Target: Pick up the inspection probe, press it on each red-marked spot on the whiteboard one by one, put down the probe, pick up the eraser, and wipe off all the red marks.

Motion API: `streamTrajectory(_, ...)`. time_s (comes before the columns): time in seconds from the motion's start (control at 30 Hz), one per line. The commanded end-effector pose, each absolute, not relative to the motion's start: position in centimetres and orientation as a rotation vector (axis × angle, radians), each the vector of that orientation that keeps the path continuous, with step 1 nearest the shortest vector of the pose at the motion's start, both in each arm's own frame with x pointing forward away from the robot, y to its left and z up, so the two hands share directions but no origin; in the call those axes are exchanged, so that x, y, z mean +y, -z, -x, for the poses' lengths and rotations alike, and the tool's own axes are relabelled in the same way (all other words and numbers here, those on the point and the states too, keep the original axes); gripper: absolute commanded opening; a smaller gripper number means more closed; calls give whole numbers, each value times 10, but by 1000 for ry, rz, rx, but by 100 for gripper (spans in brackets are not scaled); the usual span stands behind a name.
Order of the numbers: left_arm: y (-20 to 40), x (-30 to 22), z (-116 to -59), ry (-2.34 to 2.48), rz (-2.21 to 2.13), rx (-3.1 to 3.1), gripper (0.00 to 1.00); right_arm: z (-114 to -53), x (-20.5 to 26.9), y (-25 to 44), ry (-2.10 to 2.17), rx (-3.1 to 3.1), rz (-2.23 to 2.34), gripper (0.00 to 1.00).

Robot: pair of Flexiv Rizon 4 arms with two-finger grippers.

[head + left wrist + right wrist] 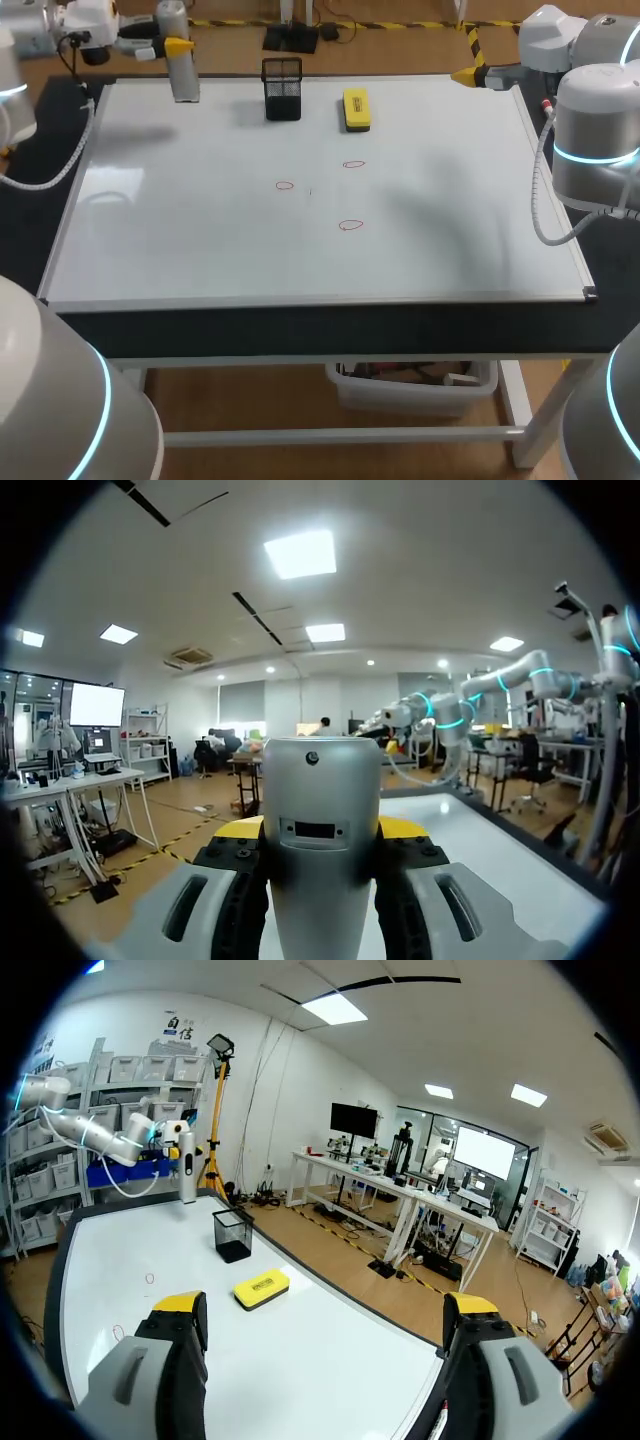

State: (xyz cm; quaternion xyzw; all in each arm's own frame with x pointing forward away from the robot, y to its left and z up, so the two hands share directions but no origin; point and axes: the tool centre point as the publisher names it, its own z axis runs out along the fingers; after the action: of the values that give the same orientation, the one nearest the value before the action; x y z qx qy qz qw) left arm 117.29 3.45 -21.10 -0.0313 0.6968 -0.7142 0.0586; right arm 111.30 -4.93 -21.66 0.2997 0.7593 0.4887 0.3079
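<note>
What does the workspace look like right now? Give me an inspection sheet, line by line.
surface: whiteboard flat on the table, three red marks near its middle, none wiped.
job's things: probe upright in the left claw near the board's far left corner; yellow eraser lying by the far edge.
clutter: black mesh holder standing beside the eraser, apart from it.
claws: left claw shut on the probe; right claw open, holding nothing, near the board's far right corner.
cables: white hose hanging along the right arm, another along the left.
surroundings: filled plastic bin under the table, yellow-and-black tape on the floor, benches and shelves around.

Bare whiteboard (200, 240) around red marks (351, 225), mesh holder (282, 90) beside eraser (356, 109)
</note>
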Motion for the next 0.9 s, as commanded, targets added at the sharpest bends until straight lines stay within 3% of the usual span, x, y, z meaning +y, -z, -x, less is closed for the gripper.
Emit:
streamTrajectory(0.03,208,34,-1163,2106,196,2068,0,-1113,-49,216,-1290,2010,-793,100)
streamTrajectory(0.9,206,35,-1164,2112,204,2058,0,-1113,-49,216,-1290,2010,-793,100)
